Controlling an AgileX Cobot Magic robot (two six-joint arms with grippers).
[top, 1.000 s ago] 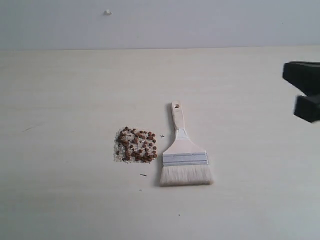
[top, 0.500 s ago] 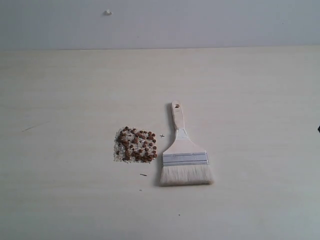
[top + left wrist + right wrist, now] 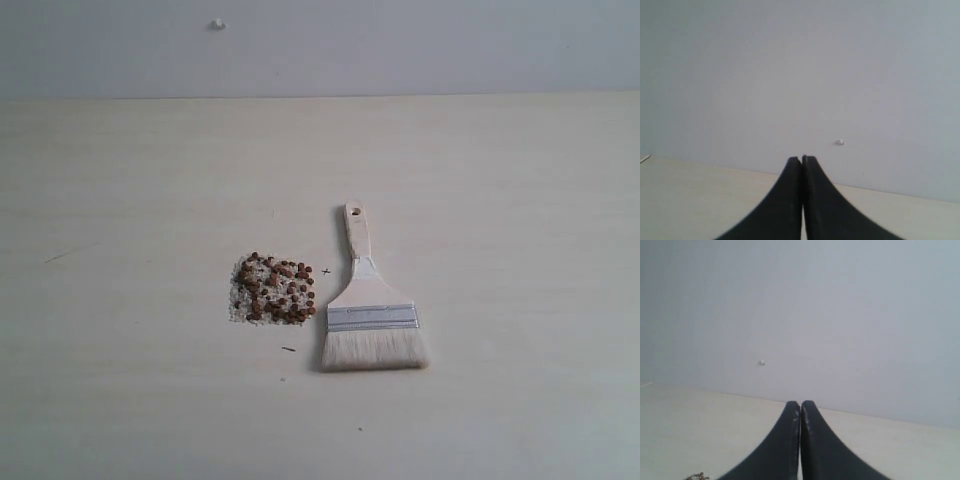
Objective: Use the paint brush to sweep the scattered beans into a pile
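The beans (image 3: 276, 289) lie gathered in one compact reddish-brown patch, mixed with fine white grains, on the pale table (image 3: 120, 180). Just right of them the paint brush (image 3: 369, 312) lies flat, its holed handle end pointing away and its cream bristles toward the front edge. No arm appears in the exterior view. My left gripper (image 3: 801, 159) is shut on nothing and faces the wall. My right gripper (image 3: 800, 403) is also shut and empty; a corner of the beans (image 3: 697, 476) shows at that view's lower edge.
A grey wall (image 3: 400, 45) rises behind the table, with a small white speck (image 3: 217, 24) on it. A short dark fleck (image 3: 288, 349) lies just in front of the beans.
The right arm, visible at the right edge a second ago, has drawn back out of the exterior view. Beans and brush have stayed in place.
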